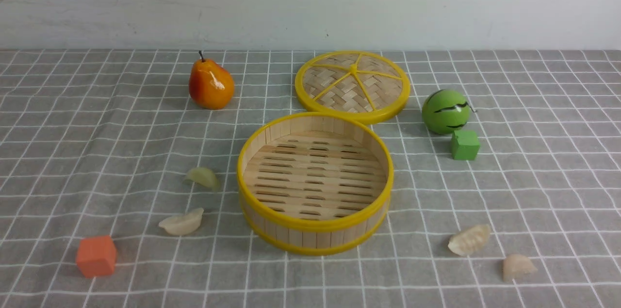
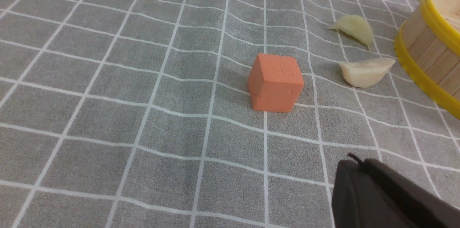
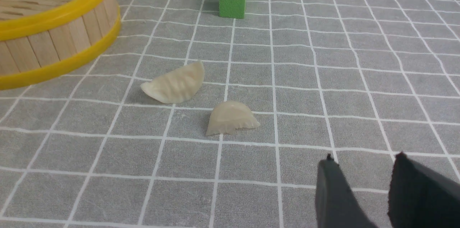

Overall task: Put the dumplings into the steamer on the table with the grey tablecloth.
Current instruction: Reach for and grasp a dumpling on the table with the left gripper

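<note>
The right fingers [image 3: 334,192] are a little apart, holding nothing. A dumpling [image 3: 231,118] lies just ahead of them, easy to grab; the empty steamer [image 3: 61,12] waits beyond. The left fingers [image 2: 377,192] are shut.

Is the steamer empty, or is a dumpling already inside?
Empty: the steamer shows only bare slatted floor, and all four dumplings lie outside on the tablecloth.

The grey tablecloth [image 1: 97,153] reads as matt cloth, lightly wrinkled. The steamer [image 1: 314,239] shows pale bare wooden slats between smooth, shiny yellow rims, and the lid [image 1: 352,86] is woven strip. The dumplings [image 1: 182,223] look waxy and translucent, the pear [image 1: 210,86] glossy, the orange cube [image 2: 276,82] matt and grainy.
</note>
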Controlling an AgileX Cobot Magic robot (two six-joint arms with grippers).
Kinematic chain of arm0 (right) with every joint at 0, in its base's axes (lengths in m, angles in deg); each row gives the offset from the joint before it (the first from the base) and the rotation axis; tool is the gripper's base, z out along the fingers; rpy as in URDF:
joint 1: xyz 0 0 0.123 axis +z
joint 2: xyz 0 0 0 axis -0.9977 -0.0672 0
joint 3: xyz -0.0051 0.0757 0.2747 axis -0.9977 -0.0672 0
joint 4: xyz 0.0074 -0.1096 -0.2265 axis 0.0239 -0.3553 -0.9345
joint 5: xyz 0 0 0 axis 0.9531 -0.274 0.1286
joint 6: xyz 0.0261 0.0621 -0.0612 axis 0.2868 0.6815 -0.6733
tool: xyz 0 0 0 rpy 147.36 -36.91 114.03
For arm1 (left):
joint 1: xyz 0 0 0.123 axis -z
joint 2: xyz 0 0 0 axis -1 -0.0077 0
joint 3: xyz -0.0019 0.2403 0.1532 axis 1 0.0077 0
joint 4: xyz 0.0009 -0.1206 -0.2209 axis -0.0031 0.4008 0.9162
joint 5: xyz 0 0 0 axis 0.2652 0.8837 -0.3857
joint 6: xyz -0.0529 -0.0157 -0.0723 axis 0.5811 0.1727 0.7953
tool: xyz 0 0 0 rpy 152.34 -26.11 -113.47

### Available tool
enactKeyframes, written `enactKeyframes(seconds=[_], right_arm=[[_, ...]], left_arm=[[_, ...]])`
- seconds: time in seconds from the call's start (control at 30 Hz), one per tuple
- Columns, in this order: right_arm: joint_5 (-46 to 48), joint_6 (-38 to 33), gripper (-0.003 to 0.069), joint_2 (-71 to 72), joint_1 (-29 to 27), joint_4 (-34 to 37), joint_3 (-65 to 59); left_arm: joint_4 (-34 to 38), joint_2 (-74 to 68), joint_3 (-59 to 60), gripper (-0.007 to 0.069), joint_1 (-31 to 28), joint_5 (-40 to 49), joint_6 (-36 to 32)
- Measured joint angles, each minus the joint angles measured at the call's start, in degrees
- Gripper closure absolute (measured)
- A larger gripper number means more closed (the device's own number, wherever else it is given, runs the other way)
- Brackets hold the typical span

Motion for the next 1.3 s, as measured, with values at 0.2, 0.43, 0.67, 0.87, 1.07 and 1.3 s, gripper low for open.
enactKeyframes(seconds=[0.2, 0.43, 0.67, 0.87, 1.07, 1.3], right_arm=[[0.0, 0.0, 0.0419, 0.0, 0.0, 0.0, 0.0], [0.0, 0.0, 0.0419, 0.0, 0.0, 0.0, 0.0], [0.0, 0.0, 0.0419, 0.0, 0.0, 0.05, 0.0], [0.0, 0.0, 0.0419, 0.0, 0.0, 0.05, 0.0], [0.0, 0.0, 0.0419, 0.0, 0.0, -0.05, 0.0], [-5.75, 0.0, 0.0419, 0.0, 0.0, -0.19, -0.45]], left_arm=[[0.0, 0.0, 0.0, 0.0638, 0.0, 0.0, 0.0], [0.0, 0.0, 0.0, 0.0638, 0.0, 0.0, 0.0], [-0.32, 0.0, 0.0, 0.0638, 0.0, 0.0, 0.0], [-0.44, 0.0, 0.01, 0.0638, 0.0, -0.3, 0.0], [-0.57, 0.0, 0.05, 0.0638, 0.0, -3.55, 0.0], [-0.76, 0.0, 0.05, 0.0638, 0.0, -16.81, 0.0]])
